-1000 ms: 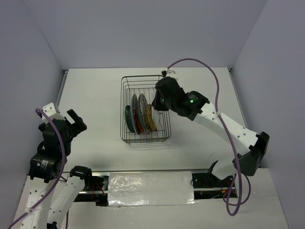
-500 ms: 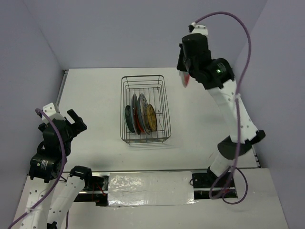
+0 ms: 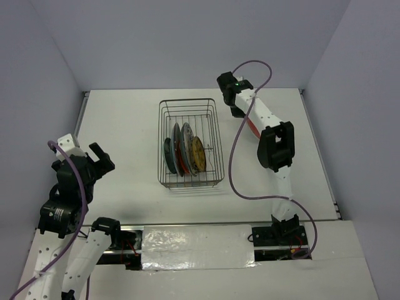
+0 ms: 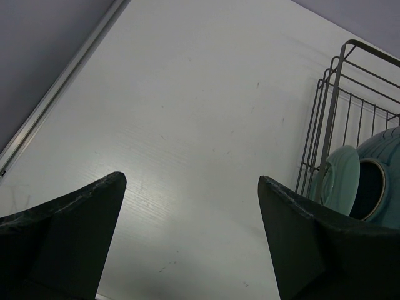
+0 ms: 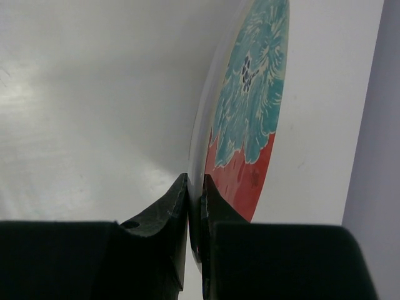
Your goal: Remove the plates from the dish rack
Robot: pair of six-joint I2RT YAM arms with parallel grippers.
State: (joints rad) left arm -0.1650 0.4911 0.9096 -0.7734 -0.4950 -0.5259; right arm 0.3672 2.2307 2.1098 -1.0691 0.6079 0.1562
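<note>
Toward the far right of the white desk (image 3: 125, 119), beside the rack (image 3: 187, 112) of other plates (image 3: 186, 156) at its middle, the right jaws pinch only the rim of a red-and-teal plate (image 5: 250, 112), which may slip and chip; the left jaws gape empty.

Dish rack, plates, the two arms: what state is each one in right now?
Dish rack: upright on the table, partly loaded.
Plates in the rack: standing on edge in a row.
Red and teal plate: out of the rack, gripped by its rim.
Left arm: jaws wide open, empty.
Right arm: jaws shut on the red and teal plate.
</note>
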